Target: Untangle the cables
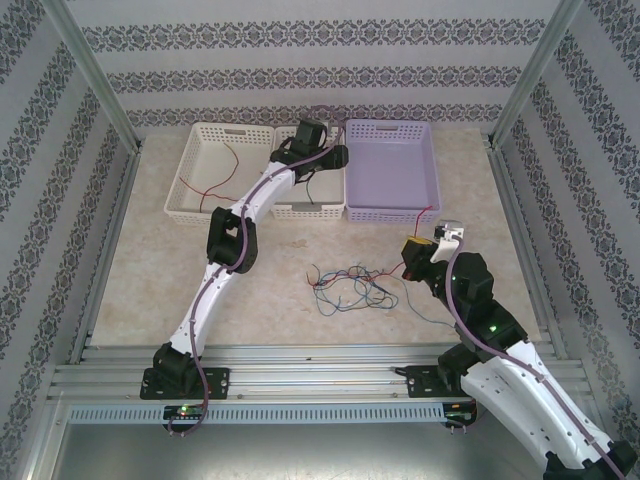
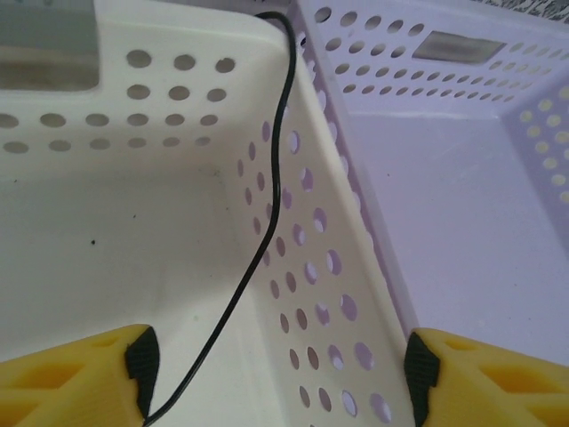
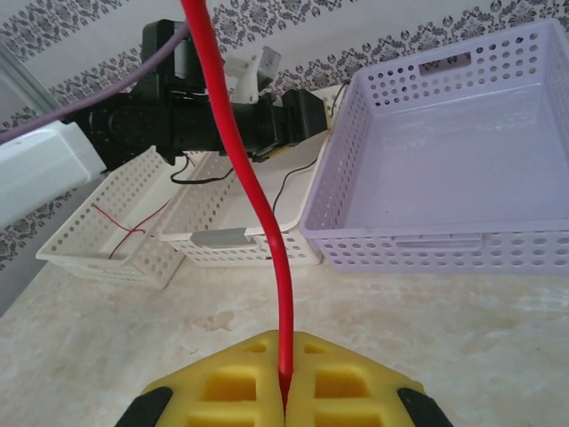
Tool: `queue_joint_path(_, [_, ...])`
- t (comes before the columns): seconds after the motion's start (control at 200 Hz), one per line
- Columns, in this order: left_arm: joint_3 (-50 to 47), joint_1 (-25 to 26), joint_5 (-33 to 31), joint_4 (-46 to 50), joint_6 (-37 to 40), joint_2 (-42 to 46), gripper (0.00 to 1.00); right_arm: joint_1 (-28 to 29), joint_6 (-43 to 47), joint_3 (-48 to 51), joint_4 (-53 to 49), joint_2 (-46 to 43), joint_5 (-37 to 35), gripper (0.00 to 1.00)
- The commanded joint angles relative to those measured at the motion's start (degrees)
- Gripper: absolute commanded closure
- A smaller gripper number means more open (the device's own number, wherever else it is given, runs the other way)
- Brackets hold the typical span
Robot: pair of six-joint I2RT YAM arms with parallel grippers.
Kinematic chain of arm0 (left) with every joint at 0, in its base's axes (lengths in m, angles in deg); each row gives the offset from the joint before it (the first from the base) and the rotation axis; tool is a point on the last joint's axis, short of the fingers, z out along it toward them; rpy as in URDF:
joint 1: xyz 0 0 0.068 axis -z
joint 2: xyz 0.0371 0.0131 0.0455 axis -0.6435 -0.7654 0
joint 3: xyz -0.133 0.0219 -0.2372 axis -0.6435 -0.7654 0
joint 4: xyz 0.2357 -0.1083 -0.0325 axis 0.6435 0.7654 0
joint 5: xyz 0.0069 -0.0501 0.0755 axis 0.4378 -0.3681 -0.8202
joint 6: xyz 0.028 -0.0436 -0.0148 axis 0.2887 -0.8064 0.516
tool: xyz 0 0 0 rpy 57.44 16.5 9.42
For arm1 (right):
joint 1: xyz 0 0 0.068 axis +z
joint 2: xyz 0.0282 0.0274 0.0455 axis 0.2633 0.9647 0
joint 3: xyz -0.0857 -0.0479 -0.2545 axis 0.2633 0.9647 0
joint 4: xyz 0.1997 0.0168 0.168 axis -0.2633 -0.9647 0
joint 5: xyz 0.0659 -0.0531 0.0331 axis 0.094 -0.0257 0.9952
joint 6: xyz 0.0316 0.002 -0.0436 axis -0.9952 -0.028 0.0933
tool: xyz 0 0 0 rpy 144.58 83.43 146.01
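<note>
While the tangle of cables lies on the table between the arms in the top view, the right gripper is placed just beside it. A hard pull could drag the whole knot tighter.

In the left wrist view, the left gripper is seen open above the white basket. The unheld black cable, draped over the rim, could be snagged.

In the right wrist view, the red cable is pinched between closed fingers and might slip under tension.

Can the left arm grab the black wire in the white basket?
Probably yes: the left gripper is open right above the white basket, and the black wire passes between its fingers though the basket's side wall is in the way.
</note>
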Motion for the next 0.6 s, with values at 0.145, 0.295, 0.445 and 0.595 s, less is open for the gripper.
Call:
queue_joint_path(0.145, [0.7, -0.5, -0.4, -2.4, 0.9, -2.2, 0.45, 2.1, 1.5, -0.2, 2.9, 0.3, -1.9, 1.0])
queue_joint_path(0.295, [-5.2, -0.8, 1.8, -3.5, 1.1, 2.0, 0.36, 2.5, 1.8, -0.3, 2.6, 0.1, -2.2, 1.0])
queue_joint_path(0.445, [-20.8, -1.1, -1.4, -12.9, 1.0, 10.9, 0.29, 2.7, 1.6, -0.3, 2.5, 0.0, -2.4, 1.0])
queue_joint_path(0.595, [-30.5, -2.4, -2.4, -19.7, -0.5, 15.6, 0.3, 3.2, 1.5, -0.6, 2.4, 0.3, -2.6, 1.0])
